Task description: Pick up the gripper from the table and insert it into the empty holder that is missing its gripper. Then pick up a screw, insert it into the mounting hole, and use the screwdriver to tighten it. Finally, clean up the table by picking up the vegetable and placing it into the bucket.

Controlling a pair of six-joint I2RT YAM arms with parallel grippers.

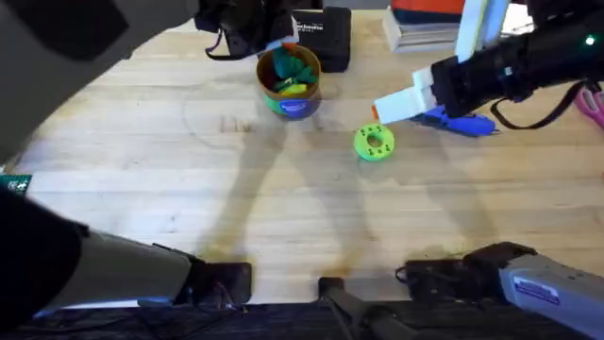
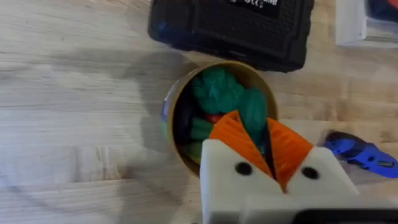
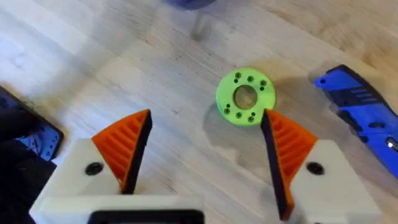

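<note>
Already the bucket (image 2: 217,118), near the table's (image 1: 189,189) far edge, is crammed with toy food. My left gripper (image 2: 268,149) hangs pinched shut above it; lifting carelessly could tip it. My right gripper (image 3: 205,155) gapes empty.

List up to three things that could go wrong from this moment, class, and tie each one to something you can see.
1. The left gripper hangs with its fingers shut right over the bucket, already full of toy food; a low move might tip it.
2. The right gripper, fingers open, hovers by the lime-green disc and may nudge it.
3. The screwdriver lies beneath the right arm, which might knock it.
</note>
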